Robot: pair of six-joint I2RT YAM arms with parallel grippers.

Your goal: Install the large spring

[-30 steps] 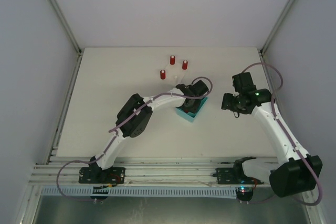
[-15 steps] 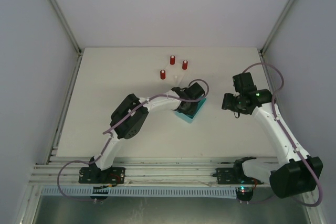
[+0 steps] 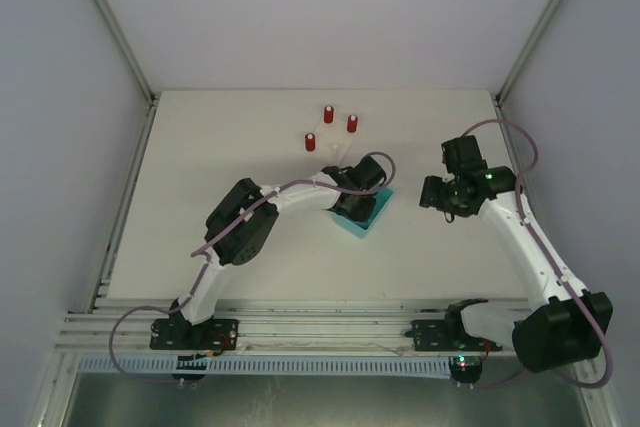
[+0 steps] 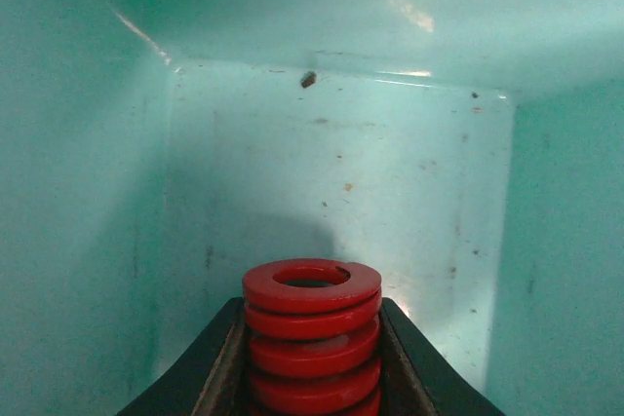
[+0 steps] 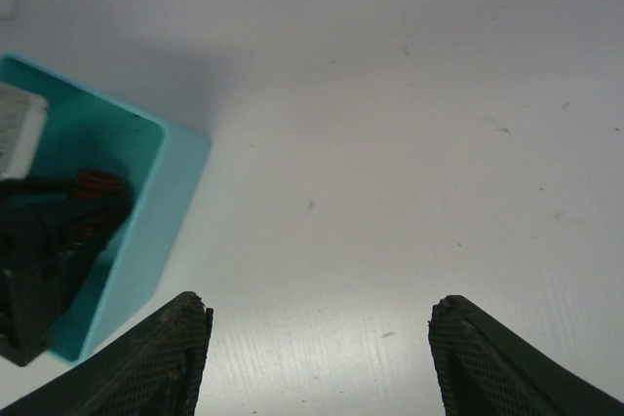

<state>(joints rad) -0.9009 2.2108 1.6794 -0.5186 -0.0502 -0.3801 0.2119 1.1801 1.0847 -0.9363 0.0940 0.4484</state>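
- Currently left gripper (image 4: 312, 362) sits inside teal bin (image 4: 341, 163), jaws clenched on large red spring (image 4: 312, 284).
- Right gripper (image 5: 317, 358) hovers right of bin, jaws released, over white table (image 5: 439, 94).

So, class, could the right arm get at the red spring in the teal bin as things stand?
Probably not: the left gripper fills the teal bin, clamped on the red spring.

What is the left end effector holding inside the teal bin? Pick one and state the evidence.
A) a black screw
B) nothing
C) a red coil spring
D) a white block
C: in the left wrist view, the left end effector is clamped on a red coil spring, both fingers against its sides, inside the teal bin.
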